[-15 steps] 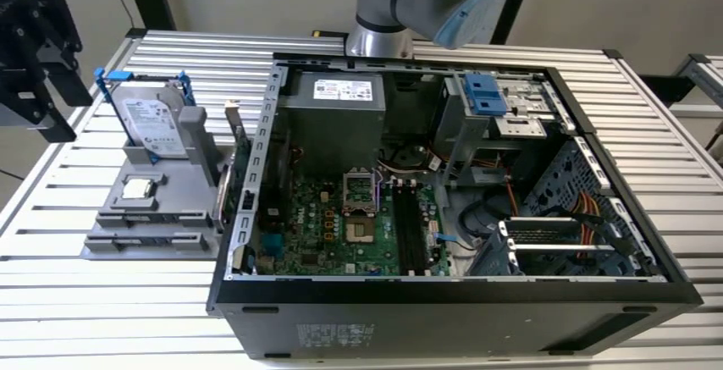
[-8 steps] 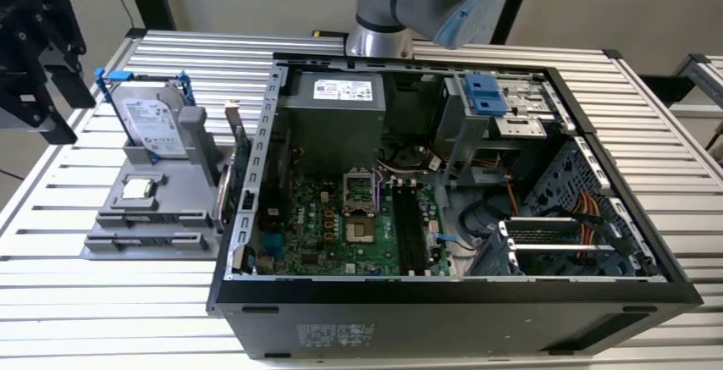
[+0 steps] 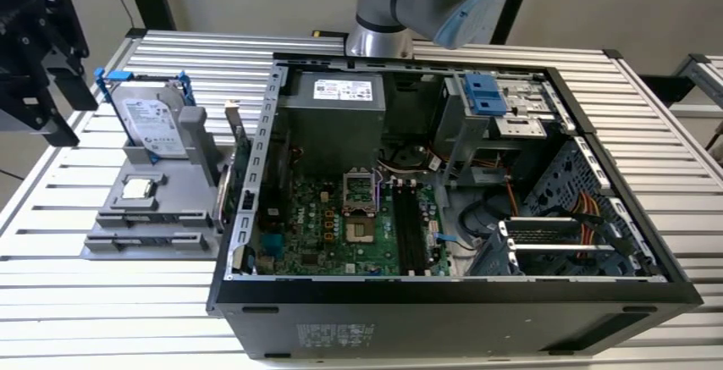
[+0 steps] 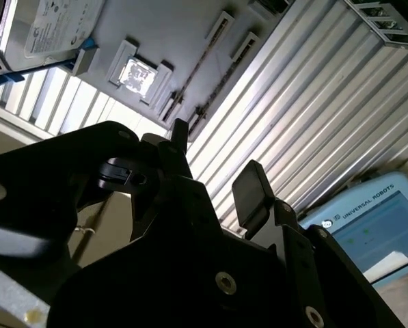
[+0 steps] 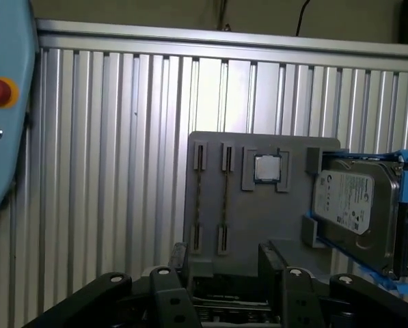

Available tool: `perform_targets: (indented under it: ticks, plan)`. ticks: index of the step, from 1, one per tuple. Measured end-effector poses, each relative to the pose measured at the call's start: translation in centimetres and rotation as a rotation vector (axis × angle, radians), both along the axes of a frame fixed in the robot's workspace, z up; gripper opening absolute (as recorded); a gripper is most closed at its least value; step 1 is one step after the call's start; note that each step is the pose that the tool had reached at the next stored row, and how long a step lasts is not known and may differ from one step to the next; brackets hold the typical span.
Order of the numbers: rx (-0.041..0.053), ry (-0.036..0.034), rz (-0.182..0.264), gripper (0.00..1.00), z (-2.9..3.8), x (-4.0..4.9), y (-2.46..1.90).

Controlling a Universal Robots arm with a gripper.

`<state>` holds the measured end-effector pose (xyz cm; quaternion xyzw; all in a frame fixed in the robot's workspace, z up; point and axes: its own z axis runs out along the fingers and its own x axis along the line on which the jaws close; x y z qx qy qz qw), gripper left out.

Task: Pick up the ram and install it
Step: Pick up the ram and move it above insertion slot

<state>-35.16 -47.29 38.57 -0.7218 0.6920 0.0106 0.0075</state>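
The ram (image 5: 225, 198) shows edge-on as a thin strip standing between the end clips of a grey holder (image 5: 286, 219); a second similar strip (image 5: 198, 198) stands beside it. In the second wrist view the same strip (image 4: 202, 60) runs across the holder. My gripper (image 5: 224, 263) hangs above the holder's near edge, open, with nothing between its fingers (image 5: 268, 254). It is also open in the second wrist view (image 4: 214, 167). In the exterior view the gripper (image 3: 54, 107) is high at the exterior view's far left, beside the holder (image 3: 152, 218).
The holder also carries a silver hard drive in a blue bracket (image 5: 357, 208) and a small square processor chip (image 5: 266, 167). An open computer case (image 3: 452, 294) fills the middle of the ribbed metal table (image 3: 113, 302); long black slots (image 3: 407, 226) lie on its green motherboard. A teach pendant (image 4: 374, 219) lies nearby.
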Motion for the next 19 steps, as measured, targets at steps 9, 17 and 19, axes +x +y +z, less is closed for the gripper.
perform_targets:
  ticks: [9,17,19]
  plan:
    - [0.0,-0.0001,-0.001,1.0,-0.61,0.0,0.08]
    - [0.0,-0.0001,-0.001,1.0,-1.1,0.0,0.29]
    - [0.0001,-0.0002,-0.001,1.0,-1.25,0.0,0.35]
